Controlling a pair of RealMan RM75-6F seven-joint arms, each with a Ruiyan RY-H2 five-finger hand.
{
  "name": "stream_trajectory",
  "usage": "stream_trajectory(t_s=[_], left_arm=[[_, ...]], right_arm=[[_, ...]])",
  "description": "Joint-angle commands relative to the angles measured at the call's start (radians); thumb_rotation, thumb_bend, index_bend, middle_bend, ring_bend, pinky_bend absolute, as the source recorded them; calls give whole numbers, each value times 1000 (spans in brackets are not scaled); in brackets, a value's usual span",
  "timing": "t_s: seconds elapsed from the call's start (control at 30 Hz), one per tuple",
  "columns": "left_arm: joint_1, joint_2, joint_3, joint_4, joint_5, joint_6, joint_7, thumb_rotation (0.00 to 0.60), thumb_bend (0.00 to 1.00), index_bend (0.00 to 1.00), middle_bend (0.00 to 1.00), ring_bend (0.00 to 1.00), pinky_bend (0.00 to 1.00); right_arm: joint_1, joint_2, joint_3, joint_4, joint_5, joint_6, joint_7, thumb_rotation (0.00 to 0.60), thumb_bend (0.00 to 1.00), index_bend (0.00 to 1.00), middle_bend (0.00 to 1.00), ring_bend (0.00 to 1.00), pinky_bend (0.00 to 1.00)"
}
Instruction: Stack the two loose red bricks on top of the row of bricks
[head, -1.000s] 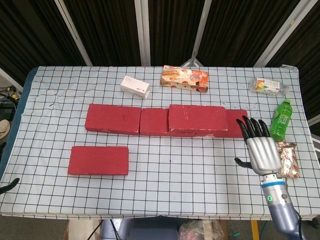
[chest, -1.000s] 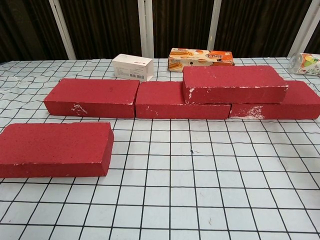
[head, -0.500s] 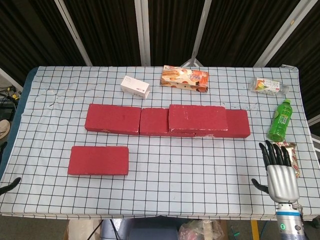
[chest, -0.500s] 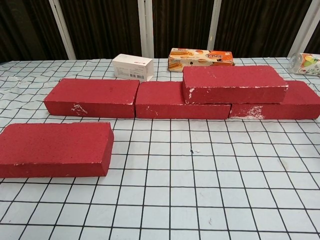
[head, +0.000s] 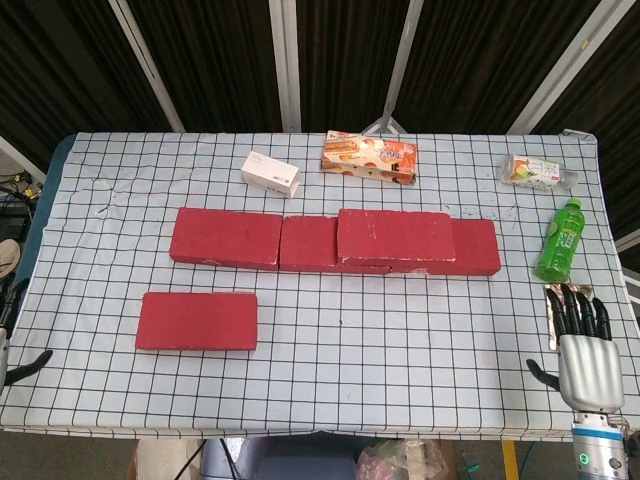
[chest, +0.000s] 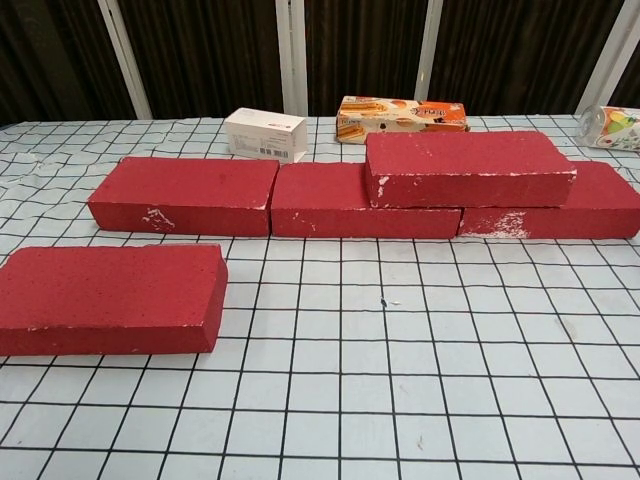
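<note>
Three red bricks lie end to end in a row (head: 225, 238) (chest: 185, 194) across the middle of the table. A fourth red brick (head: 395, 238) (chest: 468, 168) sits on top, over the joint between the middle and right bricks. One loose red brick (head: 197, 320) (chest: 108, 298) lies flat in front of the row's left end. My right hand (head: 585, 345) hovers at the table's near right corner, fingers extended and holding nothing, far from every brick. Only a sliver of my left hand (head: 12, 350) shows at the left edge of the head view.
A white box (head: 270, 173) (chest: 265, 134) and a snack box (head: 369, 157) (chest: 400, 115) stand behind the row. A green bottle (head: 560, 240), a lying clear bottle (head: 537, 172) and a snack packet (head: 553, 305) occupy the right side.
My right hand has drawn back from beside the row's right end to the near right corner. A bit more of the left hand shows at the left edge. No brick has moved.
</note>
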Motion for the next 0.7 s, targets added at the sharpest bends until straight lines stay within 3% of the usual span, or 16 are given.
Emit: stream_trajectory(t_s=[0.03,0.4,0.7], left_arm=[[-20,28,-13,-36,-44,-41,50,600,0,0,0,3,172],[-202,162,-61,-273,-280,-367,277,600,0,0,0,0,150],[-333,82,-66,-311,-412,-470,437,600,0,0,0,0,91]], right_arm=[[-10,10,5,-10,2,-12,7,600,154,0,0,0,0],[-36,38,31,-35,-5,-45,16,600,153,0,0,0,0],[-51,48,57,-40,1,-78,19,600,153,0,0,0,0]])
